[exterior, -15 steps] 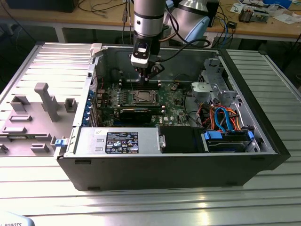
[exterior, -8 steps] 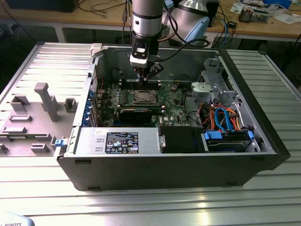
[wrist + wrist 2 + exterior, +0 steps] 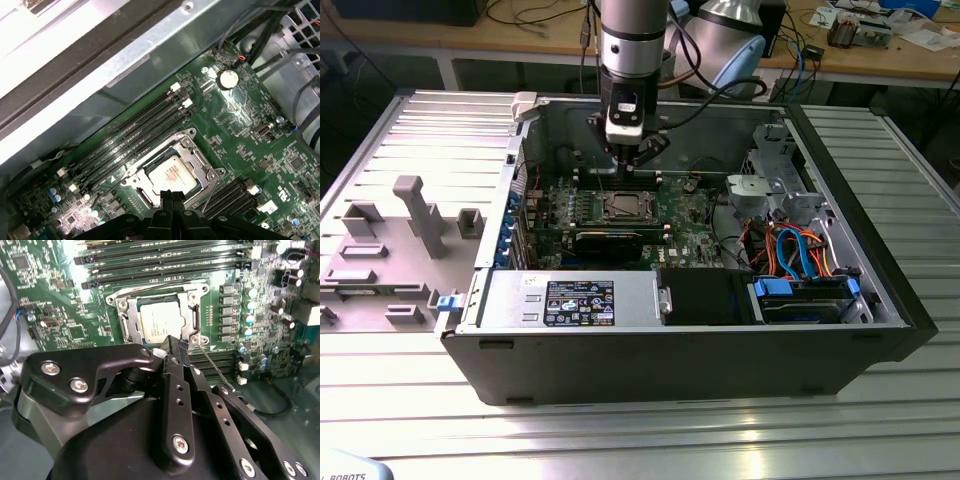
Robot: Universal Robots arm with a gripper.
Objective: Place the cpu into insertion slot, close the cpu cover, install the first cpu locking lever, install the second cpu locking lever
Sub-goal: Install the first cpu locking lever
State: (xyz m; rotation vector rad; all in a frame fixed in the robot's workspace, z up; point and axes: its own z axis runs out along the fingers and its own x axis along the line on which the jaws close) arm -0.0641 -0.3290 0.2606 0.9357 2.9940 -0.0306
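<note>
Surface: ribbed metal table (image 3: 640, 440), with a grey fixture plate (image 3: 390, 250) at the exterior view's left. Wooden benches (image 3: 880, 60) strewn with cables stand at the far side.
Item: open computer case (image 3: 840, 330). A printed label (image 3: 580, 300) sits on its near metal box, print not made out.
Gripper (image 3: 625, 168): clenched shut, grasping nothing, just above the board.
Cpu (image 3: 159, 320): seated in the insertion slot (image 3: 623, 207), with the cpu cover (image 3: 199, 161) lying flat around it. A thin lever rod (image 3: 210, 362) juts out beside it.

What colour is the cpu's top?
The cpu top is pale silver-grey; it shows best in the second wrist view.
</note>
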